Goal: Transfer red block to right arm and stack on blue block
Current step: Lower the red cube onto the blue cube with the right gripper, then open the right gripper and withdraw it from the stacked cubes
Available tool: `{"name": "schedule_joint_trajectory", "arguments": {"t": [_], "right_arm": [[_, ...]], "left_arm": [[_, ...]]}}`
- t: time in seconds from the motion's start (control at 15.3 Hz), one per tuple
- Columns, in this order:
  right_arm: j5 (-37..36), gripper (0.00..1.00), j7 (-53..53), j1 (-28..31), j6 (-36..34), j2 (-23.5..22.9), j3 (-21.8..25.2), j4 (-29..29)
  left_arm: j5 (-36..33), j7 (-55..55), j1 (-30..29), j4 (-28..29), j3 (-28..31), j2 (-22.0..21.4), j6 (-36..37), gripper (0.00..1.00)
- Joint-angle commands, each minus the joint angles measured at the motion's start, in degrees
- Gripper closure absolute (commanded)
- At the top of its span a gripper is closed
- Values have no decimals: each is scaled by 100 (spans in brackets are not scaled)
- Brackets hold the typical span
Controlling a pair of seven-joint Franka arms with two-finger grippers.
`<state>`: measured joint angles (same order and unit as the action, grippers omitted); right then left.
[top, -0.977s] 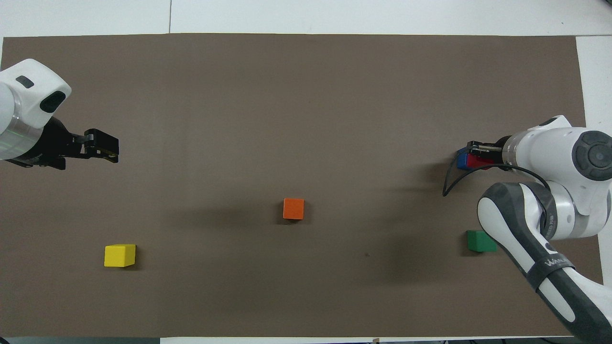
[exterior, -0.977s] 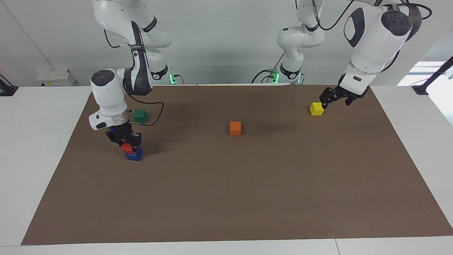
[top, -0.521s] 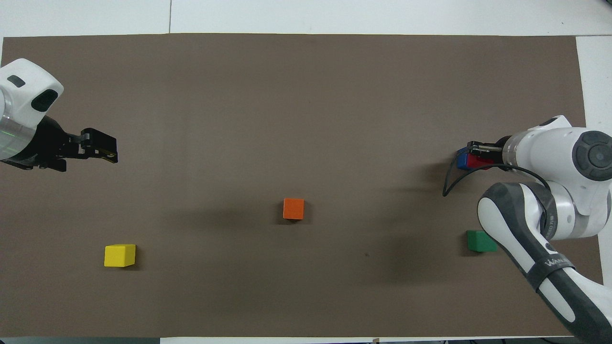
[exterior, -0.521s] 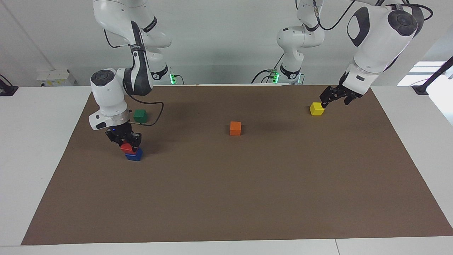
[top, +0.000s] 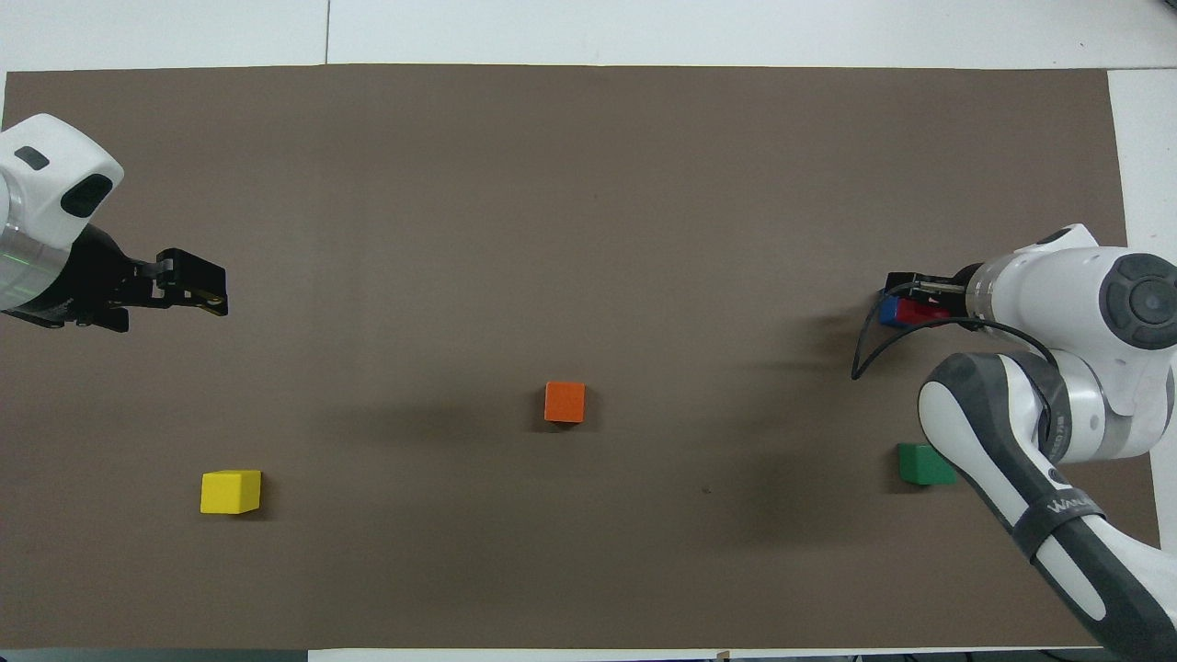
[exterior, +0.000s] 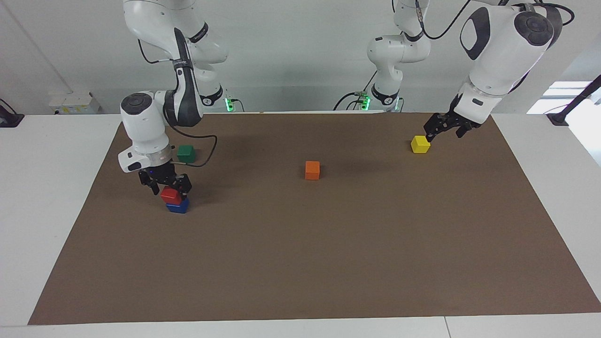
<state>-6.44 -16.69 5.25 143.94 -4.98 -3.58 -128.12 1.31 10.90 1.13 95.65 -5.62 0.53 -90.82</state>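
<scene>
Nearest to the robots, toward the left arm's end of the brown mat [exterior: 300,263]: a yellow block [exterior: 420,144], flat on the mat. Above the mat, up in the air, the left gripper [exterior: 430,136], holding nothing; cannot tell whether its jaws are apart or together. Waiting there, with no contact to any block.

Toward the right arm's end, almost as near to the robots: a green block [exterior: 186,153], alone on the mat, partly under the right arm's forearm when seen from the overhead camera.

A little farther out, about in the middle of the mat: an orange block [exterior: 312,170], well apart from all others.

Farther again, at the right arm's end: the blue block [exterior: 178,206] on the mat, and directly on top of it the red block [exterior: 171,195], sitting level, slightly offset. Over this stack, pointing down, the right gripper [exterior: 169,187]. Jaws apart, one finger on each side of the red block's upper part, wider than the block; cannot tell if a fingertip touches it.
</scene>
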Motion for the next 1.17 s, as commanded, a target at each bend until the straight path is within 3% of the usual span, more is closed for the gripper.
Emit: {"name": "schedule_joint_trajectory", "arguments": {"t": [0.0,0.52,0.85,1.11], "right_arm": [[-164,0,-80,82,20,94,-37,-47],[186,0,156,20,-2447,111,-72,1587],[425,0,1087,64,-3993,313,-64,2167],[425,0,1422,82,-4619,673,-37,2326]], "left_arm": [[36,-289,54,33,43,-62,-146,0],[-87,-378,-16,33,43,-62,-182,0],[-78,-369,-34,42,43,-71,-146,0],[-78,-369,-34,42,43,-71,-129,0]]}}
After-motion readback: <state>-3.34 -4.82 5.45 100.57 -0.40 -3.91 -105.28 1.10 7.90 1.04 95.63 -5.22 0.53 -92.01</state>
